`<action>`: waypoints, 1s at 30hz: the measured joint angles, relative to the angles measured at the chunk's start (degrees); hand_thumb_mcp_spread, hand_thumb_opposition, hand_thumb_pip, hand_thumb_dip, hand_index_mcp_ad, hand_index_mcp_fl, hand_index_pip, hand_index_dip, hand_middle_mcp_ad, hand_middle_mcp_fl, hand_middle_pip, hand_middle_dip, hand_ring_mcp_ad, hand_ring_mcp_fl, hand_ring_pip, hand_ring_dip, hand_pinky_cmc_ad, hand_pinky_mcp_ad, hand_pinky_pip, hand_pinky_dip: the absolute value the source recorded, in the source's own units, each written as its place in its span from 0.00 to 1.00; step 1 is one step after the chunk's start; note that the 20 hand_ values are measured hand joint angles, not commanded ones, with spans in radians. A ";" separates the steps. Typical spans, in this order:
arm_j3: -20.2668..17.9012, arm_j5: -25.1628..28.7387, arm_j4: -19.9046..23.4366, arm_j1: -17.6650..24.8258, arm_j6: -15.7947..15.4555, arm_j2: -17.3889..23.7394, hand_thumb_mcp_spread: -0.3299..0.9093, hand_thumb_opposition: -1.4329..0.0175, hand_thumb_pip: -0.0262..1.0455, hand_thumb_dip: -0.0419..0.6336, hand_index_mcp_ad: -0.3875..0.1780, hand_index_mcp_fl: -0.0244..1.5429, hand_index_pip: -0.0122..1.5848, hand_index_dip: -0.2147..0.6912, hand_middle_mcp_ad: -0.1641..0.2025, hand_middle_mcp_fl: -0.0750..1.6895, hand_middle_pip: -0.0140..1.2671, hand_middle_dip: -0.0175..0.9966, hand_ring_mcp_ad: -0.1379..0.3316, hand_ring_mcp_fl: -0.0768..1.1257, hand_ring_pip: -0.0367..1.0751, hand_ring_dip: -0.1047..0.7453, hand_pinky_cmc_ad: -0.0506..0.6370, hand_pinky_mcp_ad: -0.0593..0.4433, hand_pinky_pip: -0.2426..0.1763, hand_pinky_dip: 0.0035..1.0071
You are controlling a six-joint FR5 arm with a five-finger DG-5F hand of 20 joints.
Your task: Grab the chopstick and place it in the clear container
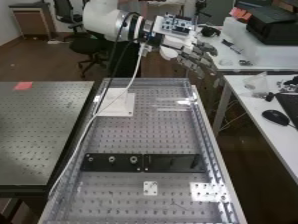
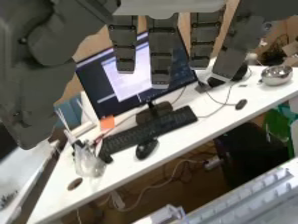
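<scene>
Robot hand: I hold it wide, the fingers straight, with nothing between them. In the high view it is above the far end of the perforated bench, on the side of the desks.
Thin pale sticks: these stand aslant on the desk beside the monitor. One of them may be the chopstick, but I cannot tell for certain. If I choose a wrong stick, all the placing is wrong too.
See-through vessel: I take this for the clear container. It is close to the sticks, and it looks thin and light, so a knuckle that brushes it could tip it over.
Tabletop: it is white, and it carries a keyboard and a mouse near the vessel. If I come in too low and from their side, I may push them against it.
Stick grasp: my fingers are thick for so slim a thing. A pinch away from its middle could make it turn or slip out.
White cable: it hangs in a loop from the arm to the bench. A long reach might pull it tight or catch it on the frame.
</scene>
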 joint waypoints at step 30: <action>-10.86 -13.13 5.41 -15.43 -22.35 17.96 0.37 0.57 0.46 0.09 0.51 0.10 0.03 0.67 0.64 0.09 0.11 0.39 0.70 0.07 0.10 0.41 0.55 0.60 0.25 0.40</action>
